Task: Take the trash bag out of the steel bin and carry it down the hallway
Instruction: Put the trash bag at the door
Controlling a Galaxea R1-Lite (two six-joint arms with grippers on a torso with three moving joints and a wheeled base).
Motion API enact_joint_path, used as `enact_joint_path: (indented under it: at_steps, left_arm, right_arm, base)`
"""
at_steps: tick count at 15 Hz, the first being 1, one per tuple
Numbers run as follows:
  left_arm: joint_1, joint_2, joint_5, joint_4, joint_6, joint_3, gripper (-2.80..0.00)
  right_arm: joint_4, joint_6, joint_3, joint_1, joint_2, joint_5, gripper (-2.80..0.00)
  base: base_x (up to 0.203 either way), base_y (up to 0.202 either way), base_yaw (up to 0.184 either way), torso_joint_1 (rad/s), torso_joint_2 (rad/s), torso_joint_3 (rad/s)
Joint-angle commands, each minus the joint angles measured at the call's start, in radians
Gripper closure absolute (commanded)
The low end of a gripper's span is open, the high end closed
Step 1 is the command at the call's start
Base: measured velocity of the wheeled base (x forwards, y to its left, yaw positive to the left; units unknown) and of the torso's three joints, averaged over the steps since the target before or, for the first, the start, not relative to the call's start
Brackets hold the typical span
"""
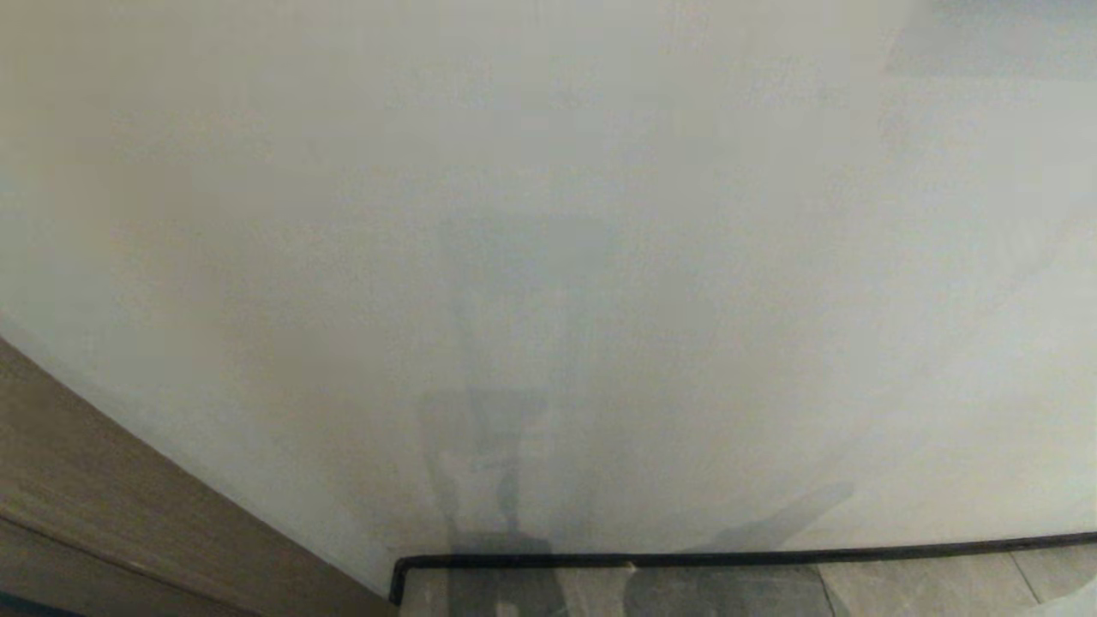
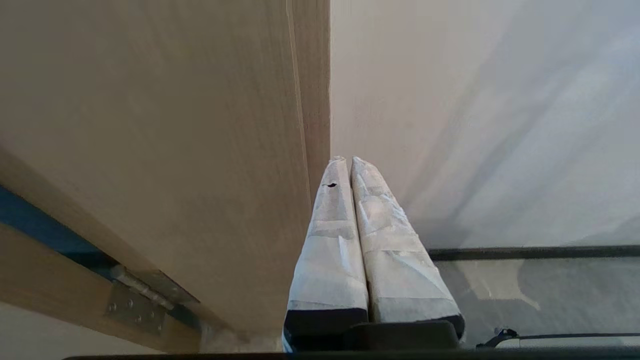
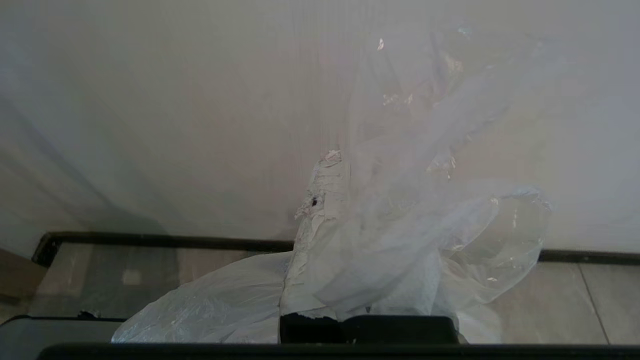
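The trash bag (image 3: 415,235) billows across the centre and right of the right wrist frame, pinched in the right gripper (image 3: 332,160), whose jaws are closed on the plastic. The left gripper (image 2: 345,162), jaws pressed together and empty, sits mid-frame between a wooden door (image 2: 150,150) and pale wall (image 1: 548,214).

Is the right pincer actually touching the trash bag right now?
Touching. In the right wrist view the right pincer is shut, with the clear trash bag bunched around its taped fingers and draping off them.
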Motion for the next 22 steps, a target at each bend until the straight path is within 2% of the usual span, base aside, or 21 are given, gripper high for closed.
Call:
enact_joint_path:
  at_steps: [1, 8, 14, 16, 19, 22]
  left_arm:
    - [0.001, 0.000, 0.000, -0.001, 0.000, 0.000, 0.00]
    - [0.000, 0.000, 0.000, -0.001, 0.000, 0.000, 0.00]
    - [0.000, 0.000, 0.000, 0.000, 0.000, 0.000, 0.00]
    - [0.000, 0.000, 0.000, 0.000, 0.001, 0.000, 0.00]
    - [0.000, 0.000, 0.000, -0.001, 0.000, 0.000, 0.00]
    - [0.000, 0.000, 0.000, 0.000, 0.001, 0.000, 0.00]
  right_arm:
    - [-0.001, 0.000, 0.000, 0.000, 0.000, 0.000, 0.00]
    - [-0.001, 0.001, 0.000, 0.000, 0.000, 0.000, 0.00]
    - [0.026, -0.011, -0.028, 0.000, 0.002, -0.001, 0.00]
    - [0.147, -0.020, -0.156, 0.000, 0.054, 0.010, 0.00]
    - [0.467, -0.043, -0.364, 0.001, 0.142, 0.023, 0.00]
    - [0.559, -0.067, -0.475, 0.004, 0.323, 0.033, 0.00]
  base:
    - [0.000, 0.000, 0.000, 0.005, 0.00, -0.202]
    - [0.000, 0.000, 0.000, 0.002, 0.00, -0.190]
    - [0.000, 0.000, 0.000, 0.001, 0.00, -0.019]
    - [0.000, 0.000, 0.000, 0.000, 0.00, 0.000]
    - [0.000, 0.000, 0.000, 0.000, 0.00, 0.000]
    - [0.000, 0.000, 0.000, 0.000, 0.00, 0.000]
